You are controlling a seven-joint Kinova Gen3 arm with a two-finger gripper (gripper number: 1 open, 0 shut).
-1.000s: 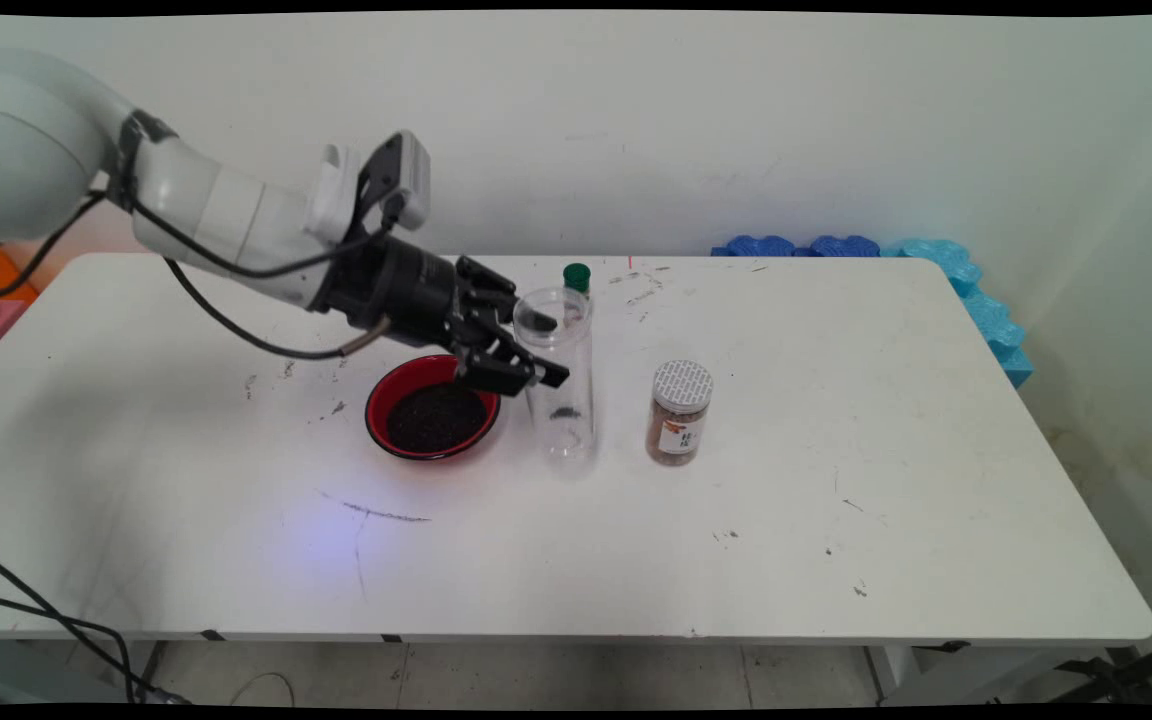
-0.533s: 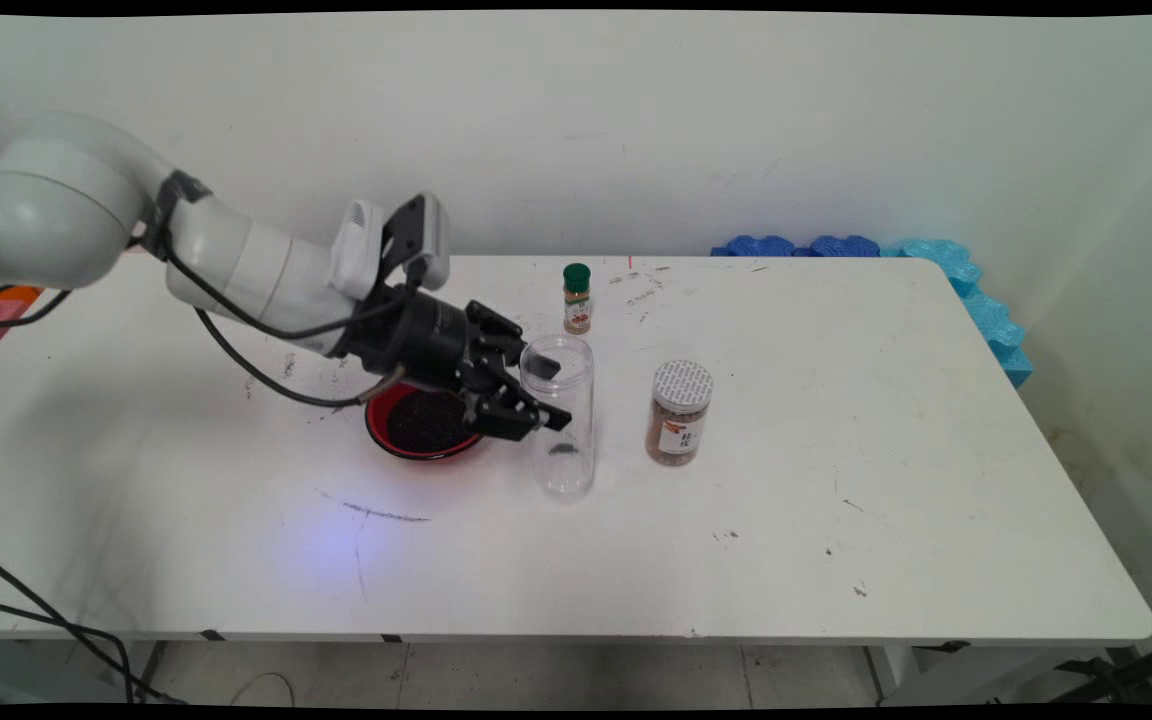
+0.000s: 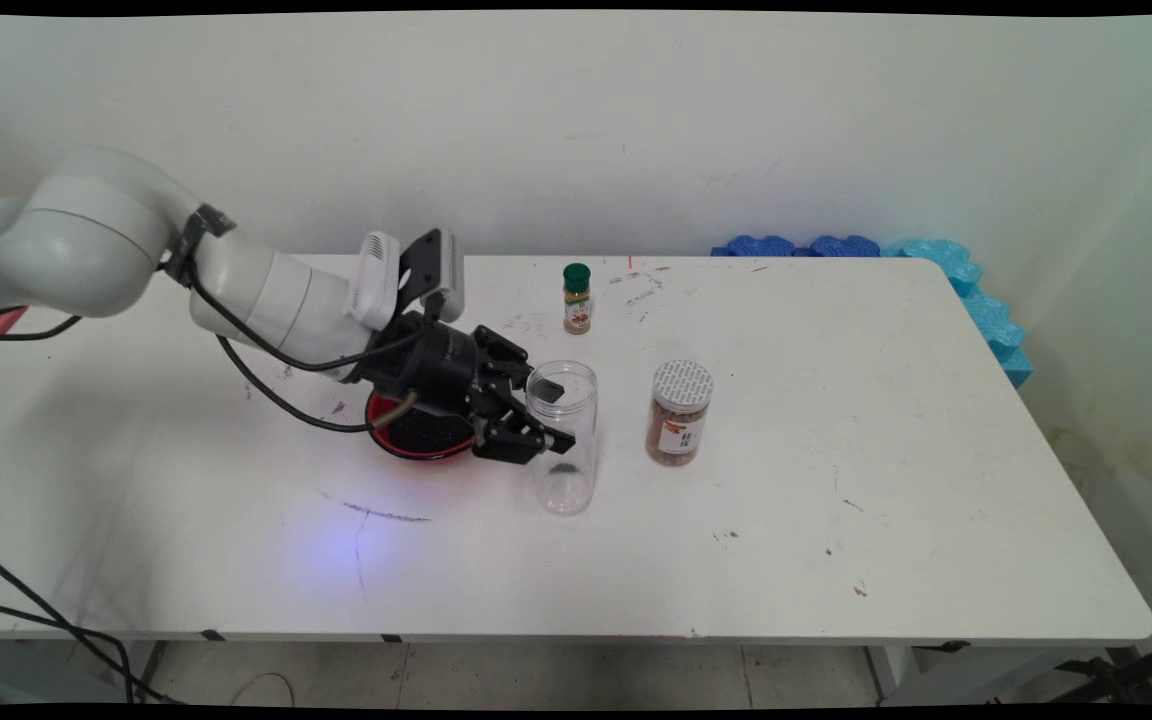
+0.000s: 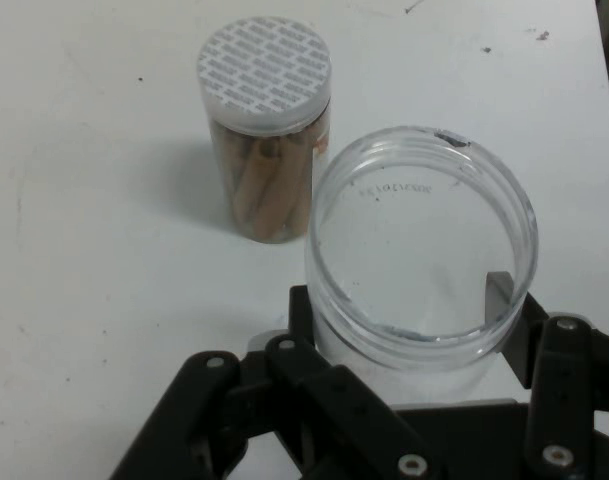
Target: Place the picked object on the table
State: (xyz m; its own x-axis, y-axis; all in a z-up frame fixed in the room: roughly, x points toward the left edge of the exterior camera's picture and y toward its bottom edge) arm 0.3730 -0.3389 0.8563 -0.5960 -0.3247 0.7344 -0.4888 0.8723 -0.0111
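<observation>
My black gripper (image 3: 548,412) is shut on a clear open plastic jar (image 3: 562,438), which stands upright with its base at the table surface. The hand view shows the jar's open round mouth (image 4: 421,238) between the two fingers (image 4: 504,300), with nothing inside but a few dark specks. Just left of the jar, partly under my wrist, sits a red bowl (image 3: 414,438) of dark grains. A jar with a white patterned lid and brown sticks inside (image 3: 680,412) (image 4: 267,130) stands to the right of the clear jar.
A small spice bottle with a green cap (image 3: 576,298) stands further back on the white table (image 3: 836,480). Blue foam pieces (image 3: 966,290) line the far right edge by the wall. Black cables hang from the arm on the left.
The arm has carried the clear jar downward and toward the near side, uncovering the green-capped bottle behind it. The jar now sits low at the table beside the bowl.
</observation>
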